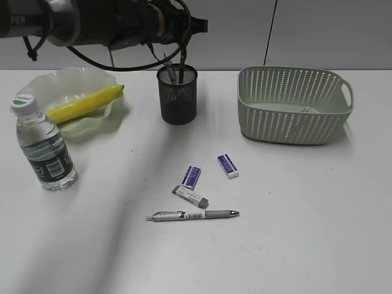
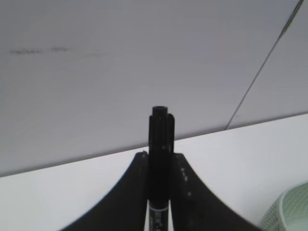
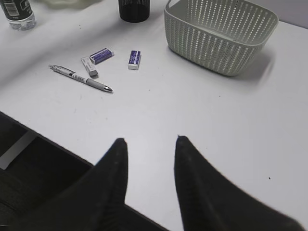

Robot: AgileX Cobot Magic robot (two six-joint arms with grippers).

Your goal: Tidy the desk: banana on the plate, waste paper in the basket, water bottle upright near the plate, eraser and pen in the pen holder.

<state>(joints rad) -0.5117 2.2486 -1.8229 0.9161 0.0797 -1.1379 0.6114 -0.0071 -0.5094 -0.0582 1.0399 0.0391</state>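
Black marker (image 2: 158, 163) clamped upright in left gripper (image 2: 158, 159) above pen holder (image 1: 177, 95), right gripper (image 3: 150, 144) held apart and empty, banana (image 1: 86, 103) laid on plate (image 1: 46, 82), water bottle (image 1: 44, 147) upright beside it, three erasers (image 1: 191, 176) and grey pen (image 1: 193, 215) on desk (image 1: 294, 214), basket (image 1: 294, 104) at right.

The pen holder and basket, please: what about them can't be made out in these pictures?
- Pen holder contents: exterior view, dark mesh and the black pen in the left gripper hide the inside.
- Basket floor: near wall blocks most of it in the exterior and right wrist views.
- Holder top: cut off in the right wrist view.

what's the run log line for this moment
left gripper: shut on black pen over pen holder | right gripper: open, empty
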